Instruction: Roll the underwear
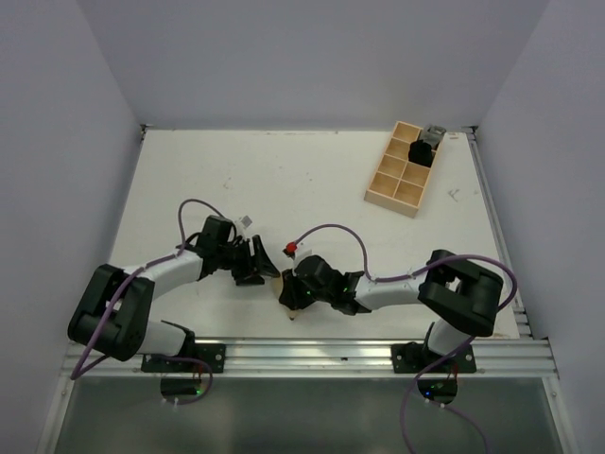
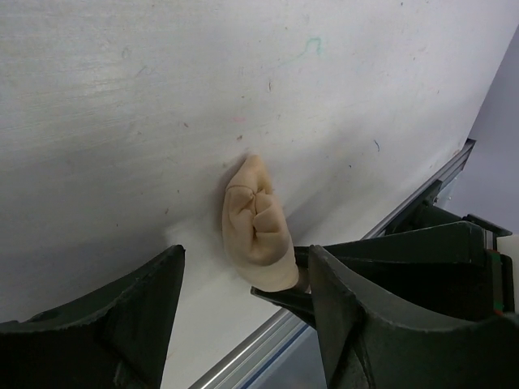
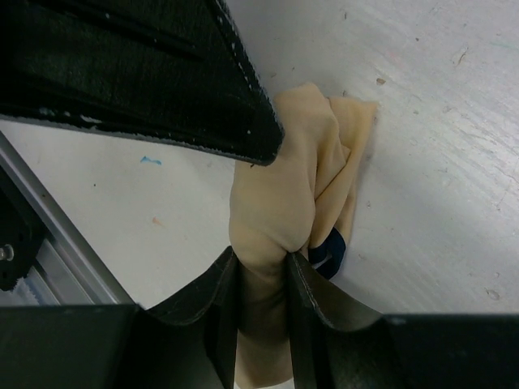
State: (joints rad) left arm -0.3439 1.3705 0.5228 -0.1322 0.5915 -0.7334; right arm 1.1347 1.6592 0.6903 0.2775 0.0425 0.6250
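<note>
1. Your right fingers (image 1: pixel 291 288) sit closest to the lens in the right wrist view. They are clenched on the underwear (image 3: pixel 276 194), and the tan cloth bulges out between the dark pads.
2. A narrow strip of that cloth runs down through the tight gap at the bottom of the same view.
3. You can see a bit of dark trim (image 3: pixel 328 251) on the right side of the bundle, just beside the lower finger.
4. The underwear is bunched into a short, creased roll. It lies on the white table (image 1: pixel 284 180), close to the near edge and about midway between left and right.
5. Your left fingers (image 1: pixel 265 265) are released. In the left wrist view they stand spread wide, one on each side, and neither touches the cloth. The roll lies just beyond their tips.
6. From above, the two sets of fingers meet almost tip to tip. The left set is just left of the right set and slightly farther back.
7. A metal rail (image 1: pixel 312 352) runs along the near edge of the table, close to the roll.
8. A wooden tray (image 1: pixel 383 184) with compartments sits at the far right, well apart from the underwear. A dark object (image 1: pixel 421 151) lies in one of its far compartments, too small for you to tell what it is.
</note>
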